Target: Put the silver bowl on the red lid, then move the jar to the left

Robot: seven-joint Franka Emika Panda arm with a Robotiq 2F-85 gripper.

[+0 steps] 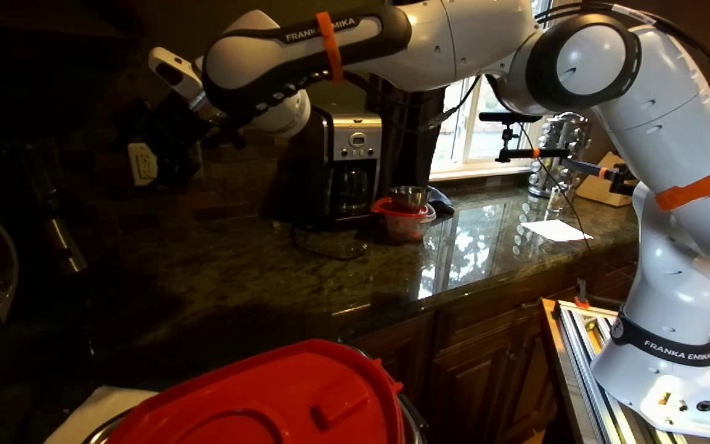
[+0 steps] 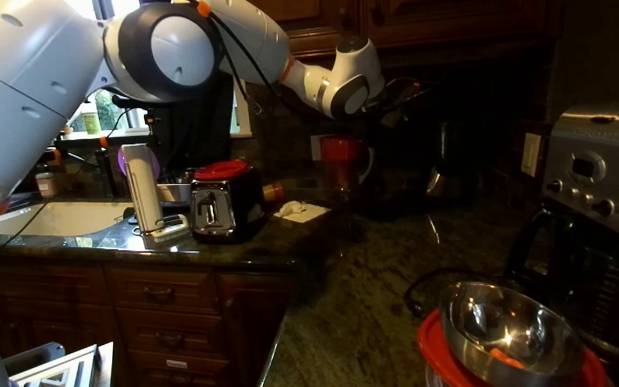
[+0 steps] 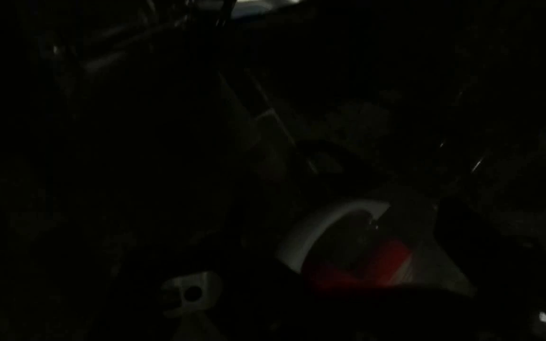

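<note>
Bowl [image 2: 511, 328] on red lid [image 2: 432, 339], both just beside coffee maker [image 2: 610, 142]; jar [image 2: 340, 150] well apart from coffee maker, on same counter [image 2: 352, 322]; gripper [image 3: 341, 215] in air, jaws spread, jar seen between them in dark wrist view

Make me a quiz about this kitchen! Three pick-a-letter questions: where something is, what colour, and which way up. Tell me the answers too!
1. Where is the silver bowl?
A) in the sink
B) on the red lid
C) on the toaster

2. What colour is the upper part of the handled jar?
A) green
B) yellow
C) red

3. Which way does the silver bowl face?
A) open side up
B) upside down
C) on its side

1 B, the red lid's rim pokes out under the bowl; 2 C, it looks red in an exterior view; 3 A, you can see down into its shiny inside.
</note>
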